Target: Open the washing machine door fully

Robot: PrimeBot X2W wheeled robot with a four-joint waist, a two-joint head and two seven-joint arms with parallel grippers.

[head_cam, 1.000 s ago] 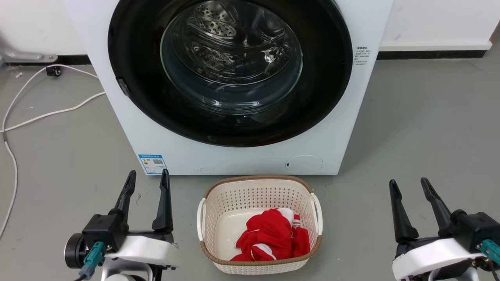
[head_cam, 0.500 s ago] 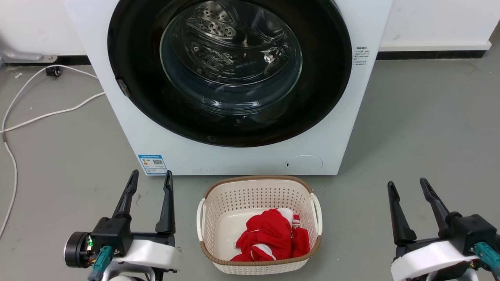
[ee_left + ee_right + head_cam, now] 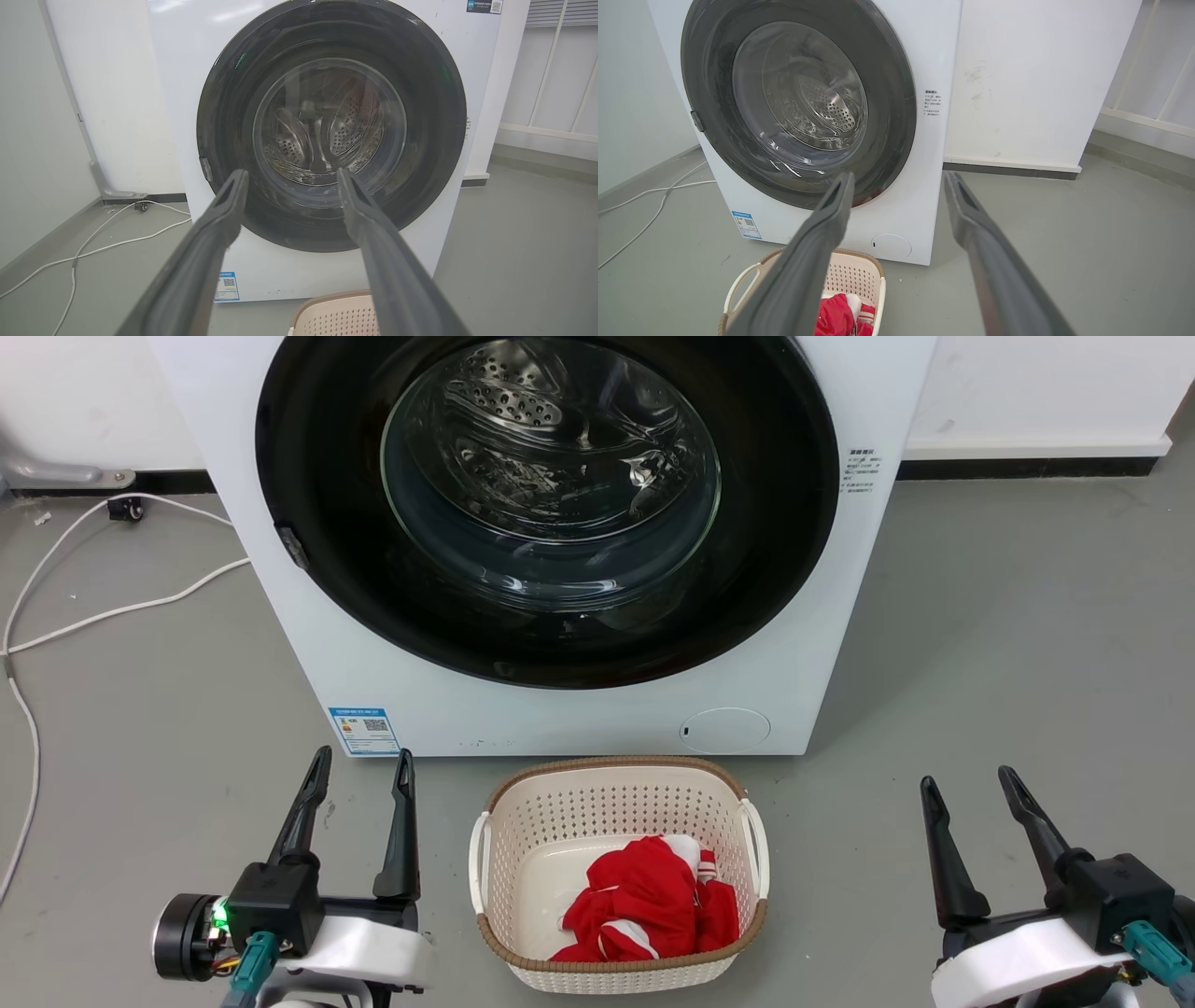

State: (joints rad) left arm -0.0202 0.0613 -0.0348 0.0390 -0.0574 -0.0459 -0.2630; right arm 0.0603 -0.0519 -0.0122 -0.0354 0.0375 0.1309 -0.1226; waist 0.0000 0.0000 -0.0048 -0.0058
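Here, grey floor [image 3: 1008,616] spreads below the washing machine door [image 3: 551,513].

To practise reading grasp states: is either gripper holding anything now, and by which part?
Nothing is held. The left gripper and right gripper are both open and empty, well short of the closed washing machine door.

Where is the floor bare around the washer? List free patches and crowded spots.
Free: the grey floor right of the washing machine, bordered by the wall and the right claw. Narrower: between the left claw and the white cables. Crowded: below the washing machine door, where the basket with red cloth sits close to the machine.
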